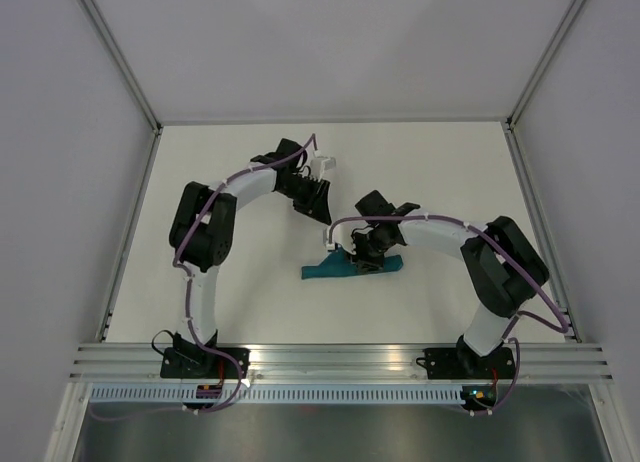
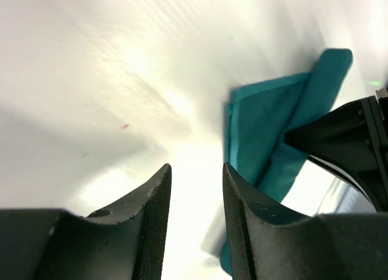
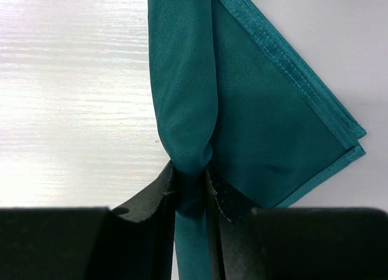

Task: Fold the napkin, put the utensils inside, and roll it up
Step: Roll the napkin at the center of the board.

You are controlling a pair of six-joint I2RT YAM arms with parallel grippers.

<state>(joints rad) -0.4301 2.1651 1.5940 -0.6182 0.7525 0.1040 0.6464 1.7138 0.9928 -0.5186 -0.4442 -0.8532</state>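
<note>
napkin: the teal cloth (image 1: 350,269) lies just right of centre in the top view, as a long narrow strip running left to right on the white table (image 1: 440,162). in the right wrist view it fills the upper middle and right, with one part gathered into a rounded ridge and a flat hemmed corner spreading to the right.
utensil: not visible in any view. whether it sits inside the cloth cannot be told.
right gripper: (image 3: 190,174) at the bottom centre of its own view, the jaws are pinched nearly closed on the gathered ridge of the napkin. cloth runs through the narrow gap between them. in the top view it sits on the middle of the strip.
left gripper: (image 2: 196,171) at the bottom of its own view, the jaws stand partly apart with only bare table showing between them. it holds nothing. the napkin's edge lies just to the right of it, and in the top view it hangs up and left of the cloth, apart from it.
step in hand: judged to be the rolling, since the cloth is already narrow and bunched, not spread flat.
what the next move calls for: probably turning the pinched ridge over onto the flat corner while keeping the roll tight. the free left gripper could come down on the near edge to stop the cloth sliding.
risk: the shiny fabric may slip from the pinch or unroll.
</note>
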